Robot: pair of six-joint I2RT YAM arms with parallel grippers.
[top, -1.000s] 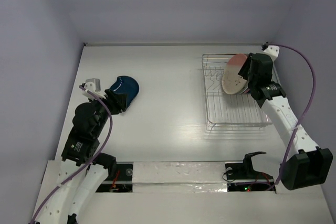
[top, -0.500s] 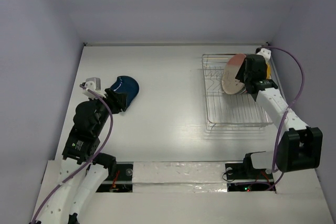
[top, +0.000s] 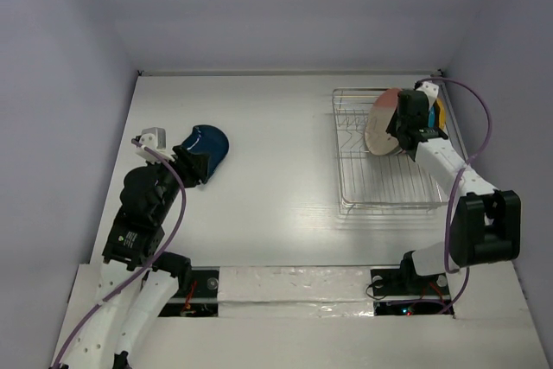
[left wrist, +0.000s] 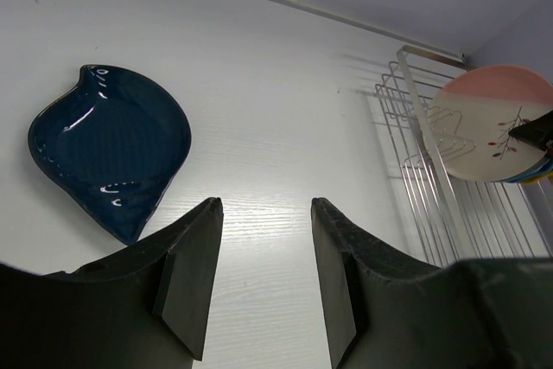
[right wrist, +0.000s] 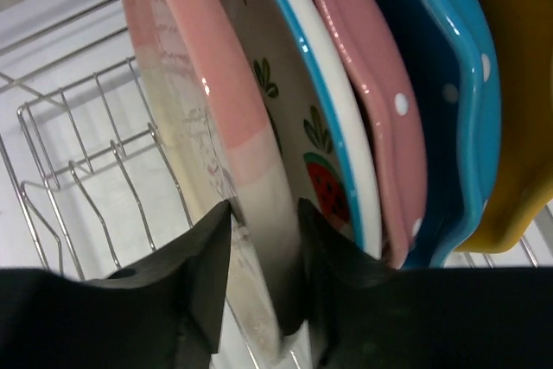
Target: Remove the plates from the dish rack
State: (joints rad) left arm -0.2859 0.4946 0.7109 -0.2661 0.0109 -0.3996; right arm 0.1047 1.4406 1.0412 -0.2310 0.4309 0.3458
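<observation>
The dark blue irregular plate (top: 207, 143) lies flat on the table at the left, also in the left wrist view (left wrist: 112, 149). My left gripper (top: 195, 167) is open and empty just near of it (left wrist: 263, 205). The silver wire dish rack (top: 363, 192) stands at the right with several plates upright at its far end. My right gripper (top: 403, 124) straddles the rim of the front pink-and-cream plate (right wrist: 186, 84), a finger against each face (right wrist: 263, 209). Behind it stand a white plate with a blue rim and a painted red fruit, a pink dotted plate (right wrist: 371, 84), a bright blue plate (right wrist: 449, 101) and a yellow one (right wrist: 518, 84).
The rack's near part (right wrist: 78, 153) holds only bare wire prongs. White walls close the table at the back and both sides. The rack and the front plate also show at the right of the left wrist view (left wrist: 423, 187).
My right arm has swung in toward the rack's far end and its gripper has come down onto the front plate's rim. The left arm and the dark blue plate have not moved.
</observation>
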